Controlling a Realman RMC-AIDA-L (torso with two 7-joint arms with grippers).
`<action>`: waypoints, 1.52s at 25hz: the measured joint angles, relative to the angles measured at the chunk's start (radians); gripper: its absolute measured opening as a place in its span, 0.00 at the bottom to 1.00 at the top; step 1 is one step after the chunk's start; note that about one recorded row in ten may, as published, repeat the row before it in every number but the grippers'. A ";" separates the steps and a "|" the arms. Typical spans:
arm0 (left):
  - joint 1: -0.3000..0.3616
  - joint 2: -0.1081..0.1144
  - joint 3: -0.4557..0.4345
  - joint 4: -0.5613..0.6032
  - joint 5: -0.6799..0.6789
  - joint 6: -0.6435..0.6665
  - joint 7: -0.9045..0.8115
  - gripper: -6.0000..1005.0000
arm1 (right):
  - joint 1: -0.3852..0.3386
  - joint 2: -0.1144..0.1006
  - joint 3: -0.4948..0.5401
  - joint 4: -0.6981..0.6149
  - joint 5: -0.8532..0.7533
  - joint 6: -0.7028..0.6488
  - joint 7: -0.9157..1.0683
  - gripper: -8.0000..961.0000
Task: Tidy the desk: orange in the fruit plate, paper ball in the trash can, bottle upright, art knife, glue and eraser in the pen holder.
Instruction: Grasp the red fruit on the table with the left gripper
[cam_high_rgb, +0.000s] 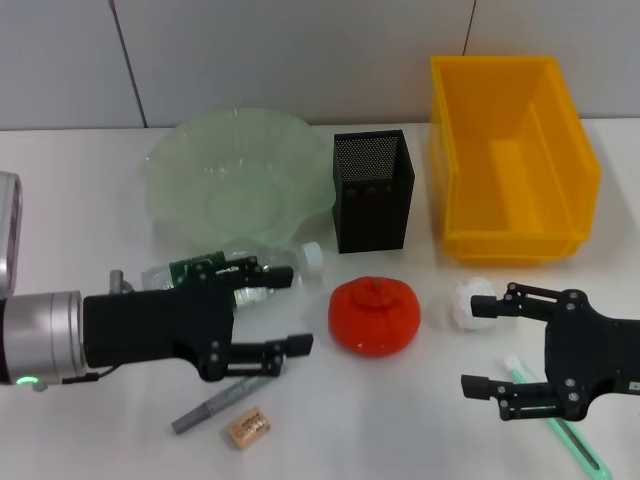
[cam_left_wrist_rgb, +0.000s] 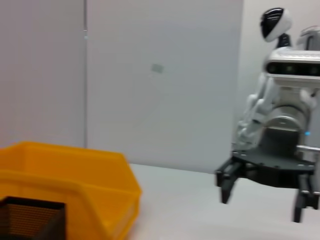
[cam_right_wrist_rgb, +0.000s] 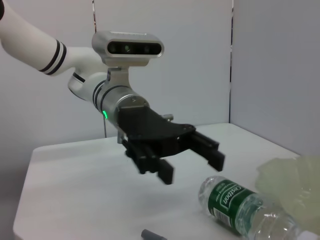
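From the head camera you see your left gripper (cam_high_rgb: 270, 308), fingers spread, above the lying bottle (cam_high_rgb: 235, 270); your right gripper (cam_high_rgb: 490, 345), also spread, sits beside the paper ball (cam_high_rgb: 468, 302). The orange (cam_high_rgb: 375, 314) lies between them. Left wrist camera shows the yellow bin (cam_left_wrist_rgb: 75, 185). Right wrist camera shows the bottle on its side.

Left hand (cam_high_rgb: 285, 308) and right hand (cam_high_rgb: 484, 343) both hover low, fingers spread, facing each other.

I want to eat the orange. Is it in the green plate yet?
No, the orange sits on the table in front of the pen holder, outside the green plate.
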 joint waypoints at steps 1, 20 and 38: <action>-0.004 0.000 0.001 -0.002 -0.013 -0.037 0.002 0.77 | -0.003 -0.001 0.012 -0.005 -0.001 0.000 0.000 0.88; -0.071 -0.008 0.037 -0.106 -0.053 -0.266 0.008 0.76 | -0.105 -0.004 0.243 0.002 -0.029 -0.010 -0.006 0.88; -0.206 -0.009 0.028 -0.337 -0.053 -0.516 0.138 0.74 | -0.145 -0.002 0.271 -0.010 -0.029 -0.014 -0.015 0.88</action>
